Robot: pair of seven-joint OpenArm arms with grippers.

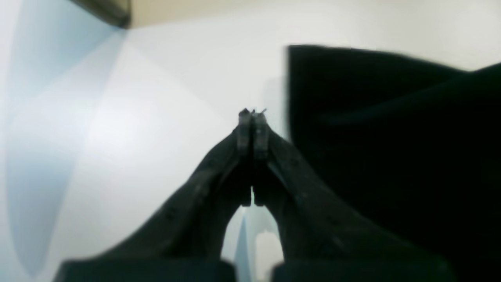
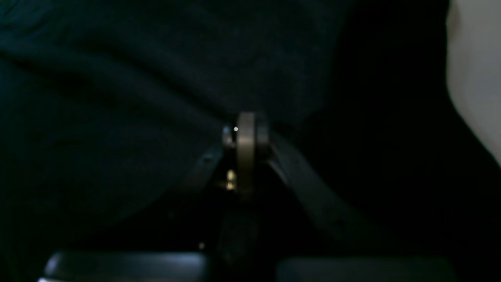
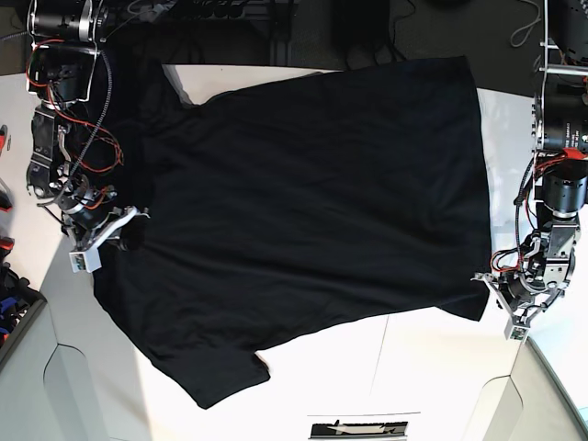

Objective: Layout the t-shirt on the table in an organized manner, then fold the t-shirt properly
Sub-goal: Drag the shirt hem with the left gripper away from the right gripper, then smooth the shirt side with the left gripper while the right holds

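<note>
Watching the t-shirt (image 3: 312, 211) spread on the table (image 3: 423, 367), I see my left fingers (image 1: 252, 113) closed empty beside its hem and my right fingers (image 2: 244, 129) closed over cloth, risking bunching.

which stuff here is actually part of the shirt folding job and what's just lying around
Part of the job:
- the t-shirt, black, spread flat
- the table, white, under it
- the left gripper, shut, beside the shirt's edge
- the right gripper, shut, over the black cloth

Just lying about:
- red and blue items at the base view's left edge, too small to identify
</note>
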